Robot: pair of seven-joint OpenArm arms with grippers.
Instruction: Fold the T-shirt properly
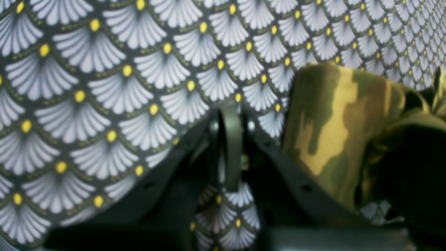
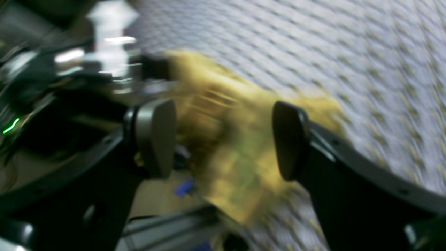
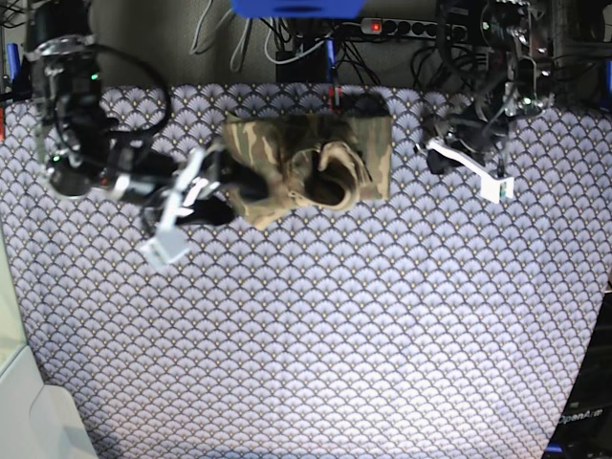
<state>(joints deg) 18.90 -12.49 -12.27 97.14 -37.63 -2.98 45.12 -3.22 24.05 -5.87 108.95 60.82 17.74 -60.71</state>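
The camouflage T-shirt [image 3: 306, 153] lies bunched and partly folded at the far middle of the table, with a dark hollow in its centre. My right gripper [image 3: 234, 186] is at the shirt's left edge. The right wrist view is blurred. There, the right gripper [image 2: 223, 139] stands open and the tan cloth [image 2: 216, 101] shows in the gap and beyond it. My left gripper [image 3: 428, 143] sits a short way off the shirt's right edge. In the left wrist view the left gripper [image 1: 230, 139] is shut on nothing, well above the cloth, and a camouflage fold [image 1: 331, 129] rises just to its right.
The purple scallop-patterned tablecloth [image 3: 316, 325] covers the whole table. Cables, a power strip [image 3: 402, 27] and a blue object [image 3: 296, 8] lie beyond the far edge. A white surface [image 3: 29, 421] sits at the near left corner.
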